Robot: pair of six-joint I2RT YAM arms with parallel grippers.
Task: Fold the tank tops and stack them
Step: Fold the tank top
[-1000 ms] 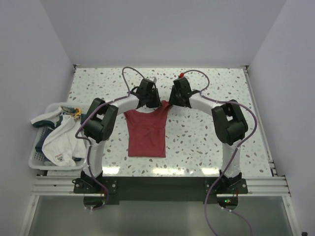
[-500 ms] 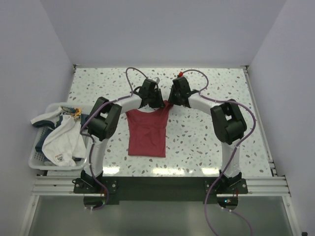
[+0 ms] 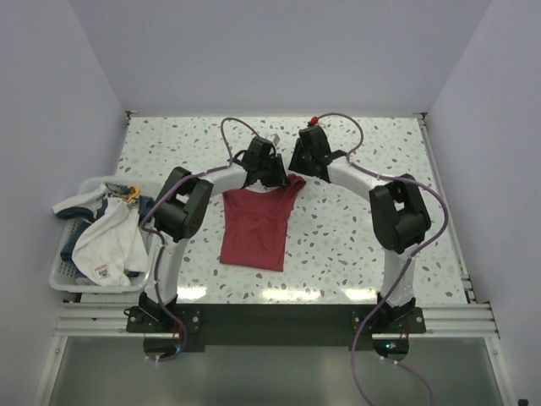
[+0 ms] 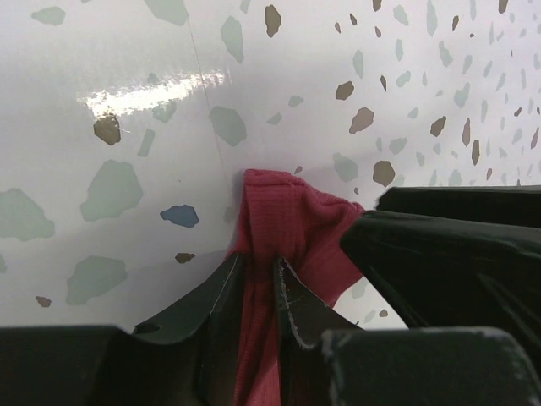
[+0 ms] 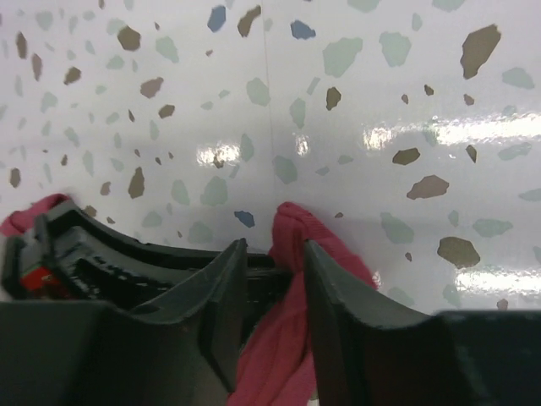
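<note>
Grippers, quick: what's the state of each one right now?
Left gripper: closed on the red tank top, at one shoulder.
Right gripper: part open and empty, just above the same shoulder.

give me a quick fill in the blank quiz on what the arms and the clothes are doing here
1. The dark red tank top is pinched in the jaws of the ___ arm.
2. Its hem lies on the speckled ___.
3. The white tank top sits in a ___ left of the arms.
Missing words: left; table; basket.
</note>
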